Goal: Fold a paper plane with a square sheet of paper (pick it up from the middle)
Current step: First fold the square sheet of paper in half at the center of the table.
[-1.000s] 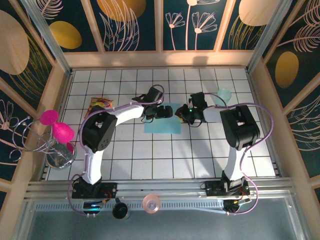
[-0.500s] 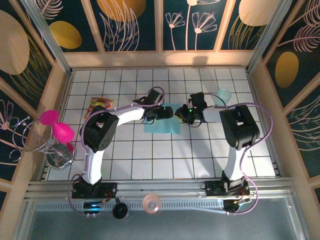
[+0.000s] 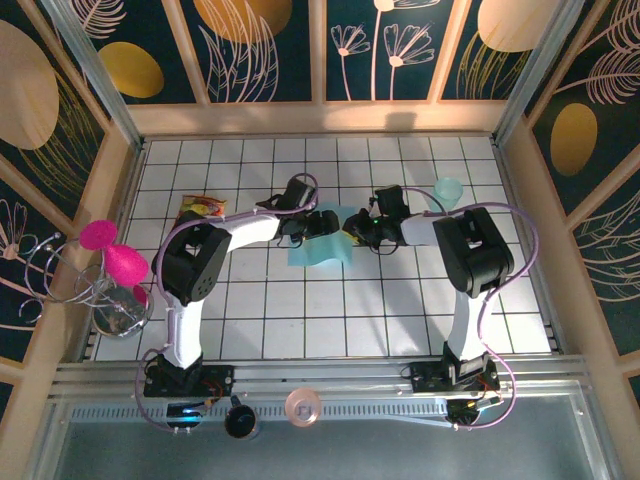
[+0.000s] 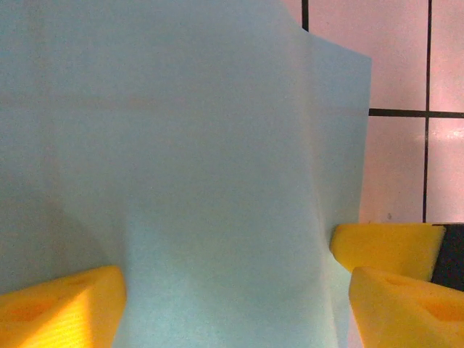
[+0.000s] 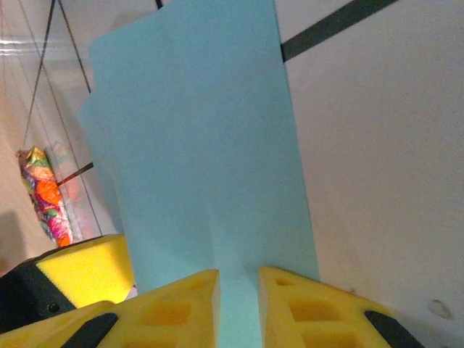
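The light-blue square sheet of paper (image 3: 322,256) lies on the white tiled floor between the two arms, buckled, with its right edge lifted. My right gripper (image 3: 352,230) is shut on that right edge; in the right wrist view the sheet (image 5: 196,145) runs up between the yellow fingers (image 5: 174,308) of the gripper (image 5: 238,304). My left gripper (image 3: 322,222) is over the sheet's upper middle. Its jaws (image 4: 232,312) stand wide open astride a raised bulge of the paper (image 4: 188,167). No paper plane is in view.
A translucent teal cup (image 3: 448,189) stands just behind the right arm's wrist. A colourful snack packet (image 3: 204,207) lies behind the left arm. Wooden walls ring the tiled floor. Pink objects on a wire stand (image 3: 110,262) are against the left wall.
The right gripper has moved left with the sheet's right edge, so the paper has buckled and looks narrower. The left gripper's jaws have drawn in a little.
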Available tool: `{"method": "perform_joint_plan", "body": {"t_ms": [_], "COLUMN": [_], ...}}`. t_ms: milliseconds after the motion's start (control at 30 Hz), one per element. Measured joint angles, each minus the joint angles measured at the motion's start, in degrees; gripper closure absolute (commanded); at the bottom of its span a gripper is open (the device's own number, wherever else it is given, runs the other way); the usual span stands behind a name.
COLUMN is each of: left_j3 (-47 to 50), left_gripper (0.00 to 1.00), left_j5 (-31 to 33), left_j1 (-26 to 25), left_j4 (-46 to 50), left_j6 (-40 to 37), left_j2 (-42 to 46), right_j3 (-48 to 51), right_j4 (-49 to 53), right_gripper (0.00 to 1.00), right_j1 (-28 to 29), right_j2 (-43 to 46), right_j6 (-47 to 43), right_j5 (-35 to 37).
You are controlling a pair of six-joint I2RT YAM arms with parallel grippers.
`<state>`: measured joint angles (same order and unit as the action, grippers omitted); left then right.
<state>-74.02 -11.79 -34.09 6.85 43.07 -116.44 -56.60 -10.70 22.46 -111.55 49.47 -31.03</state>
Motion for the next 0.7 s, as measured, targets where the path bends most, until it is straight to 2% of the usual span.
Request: {"method": "perform_joint_plan", "body": {"t_ms": [300,467,567,700], "left_j3": [0.17,0.46,0.66,1.09], "left_gripper": [0.38,0.50,0.60,0.65], "left_j5": [0.31,0.50,0.68,0.70], "left_j1": [0.59,1.09,1.42,1.95], "left_j4": [0.98,1.46,1.79,2.43], "left_j6": [0.00,-0.22,-0.85,-2.27], "left_j2": [0.00,0.00,0.00,0.55], "right_j3": [0.13,1.25,3.54,5.92], "right_j4": [-3.63,-5.35,-5.49,-5.44], "right_gripper": [0.79,0.78,0.76,0.73], "right_j1": [0.90,0.48,-0.81,-3.32], "right_j2": [-1.18,-0.70,1.84,8.00], "right_j6": [2.36,2.86,2.99,1.81], "right_j5": [-3.06,-3.34,-2.91,-0.76]}}
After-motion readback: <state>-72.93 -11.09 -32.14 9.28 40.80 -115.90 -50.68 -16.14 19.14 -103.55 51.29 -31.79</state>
